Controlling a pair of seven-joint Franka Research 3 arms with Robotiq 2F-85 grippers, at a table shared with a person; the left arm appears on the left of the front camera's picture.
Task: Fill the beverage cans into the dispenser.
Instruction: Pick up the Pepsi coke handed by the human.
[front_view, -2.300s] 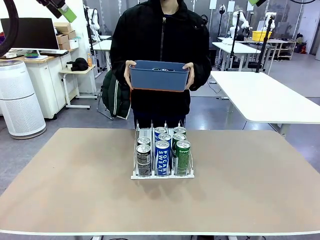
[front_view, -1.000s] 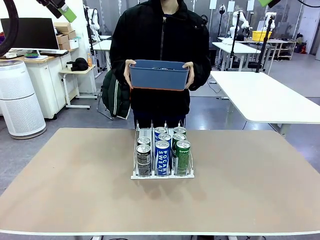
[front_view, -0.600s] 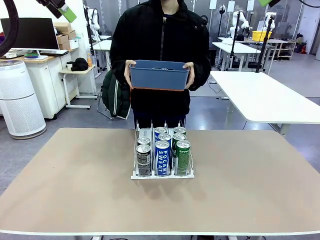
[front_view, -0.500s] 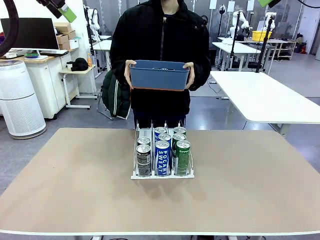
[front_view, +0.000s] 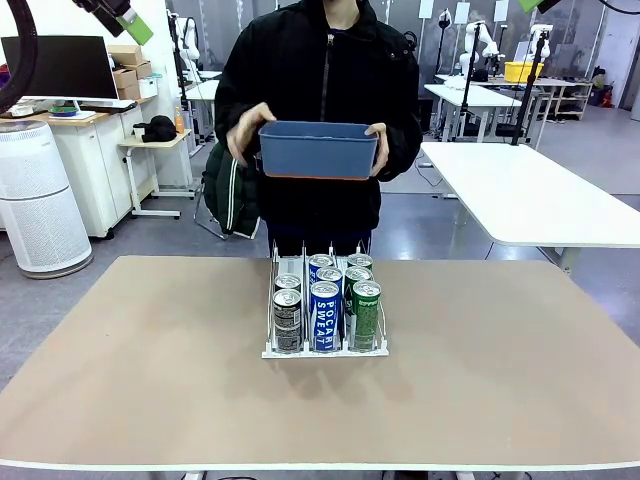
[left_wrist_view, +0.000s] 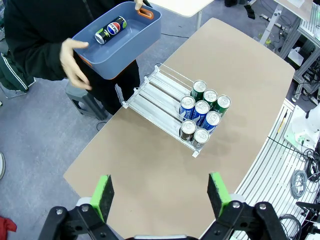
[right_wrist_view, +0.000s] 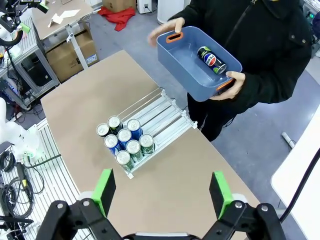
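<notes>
The dispenser (front_view: 276, 349) stands mid-table with several beverage cans (front_view: 324, 315) at its front: dark ones in the left lane, blue in the middle, green on the right. From above, the dispenser's rear lanes (left_wrist_view: 157, 92) (right_wrist_view: 161, 112) lie bare behind the cans (left_wrist_view: 202, 117) (right_wrist_view: 125, 140). One black can (left_wrist_view: 111, 30) (right_wrist_view: 211, 59) lies in a blue tub (front_view: 318, 150) that a person holds above the table's far edge. My left gripper (left_wrist_view: 160, 195) and right gripper (right_wrist_view: 161, 192) hang open high above the table, holding nothing.
The person's hand (front_view: 241, 130) at picture left is off the tub; the other hand (front_view: 376, 138) grips its handle. The tabletop (front_view: 150, 340) is bare on both sides of the rack. Other tables and equipment stand behind the person.
The person's hand at picture left has come off the tub's handle and lifted slightly; the tub stays up in the other hand. My right gripper has shifted slightly sideways; the left has not moved.
</notes>
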